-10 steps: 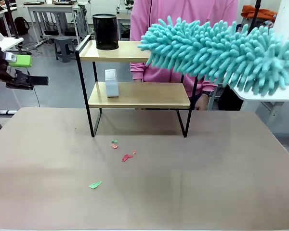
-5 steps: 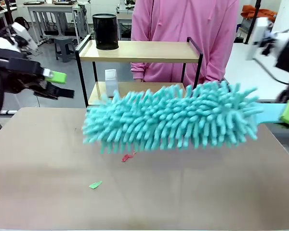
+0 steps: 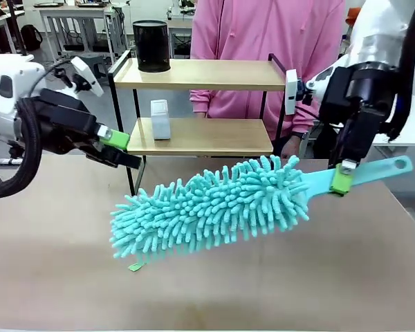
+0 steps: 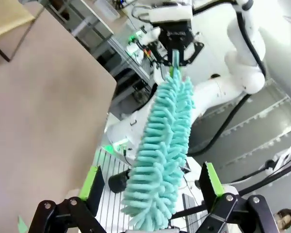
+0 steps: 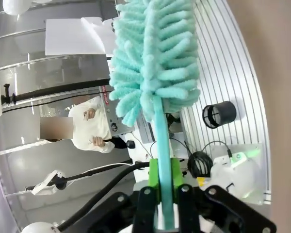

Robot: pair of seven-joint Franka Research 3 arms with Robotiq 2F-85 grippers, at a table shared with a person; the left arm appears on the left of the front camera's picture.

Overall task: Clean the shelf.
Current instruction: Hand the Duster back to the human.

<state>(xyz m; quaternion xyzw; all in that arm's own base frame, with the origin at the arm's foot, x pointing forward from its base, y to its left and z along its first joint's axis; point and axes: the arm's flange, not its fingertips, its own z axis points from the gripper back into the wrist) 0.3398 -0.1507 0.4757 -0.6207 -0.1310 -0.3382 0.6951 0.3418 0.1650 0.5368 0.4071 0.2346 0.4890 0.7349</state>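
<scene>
Clamping the soft, light duster (image 3: 207,211) by its stiff handle (image 3: 377,169), the right gripper (image 3: 341,181) is facing away from the shelf (image 3: 207,136); the left gripper (image 3: 126,151) is hanging open.

Duster (image 3: 207,211) hangs before shelf (image 3: 214,136), above table (image 3: 346,277).

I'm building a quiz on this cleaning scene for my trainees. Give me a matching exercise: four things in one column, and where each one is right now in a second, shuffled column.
Things:
1. black cylindrical container
2. white box
3. teal duster
4. green paper scrap

Places:
A. lying on the table
B. on the top board of the shelf
C. gripped by its handle in the right hand
D. on the lower board of the shelf

Pairs: 1-B, 2-D, 3-C, 4-A
</scene>
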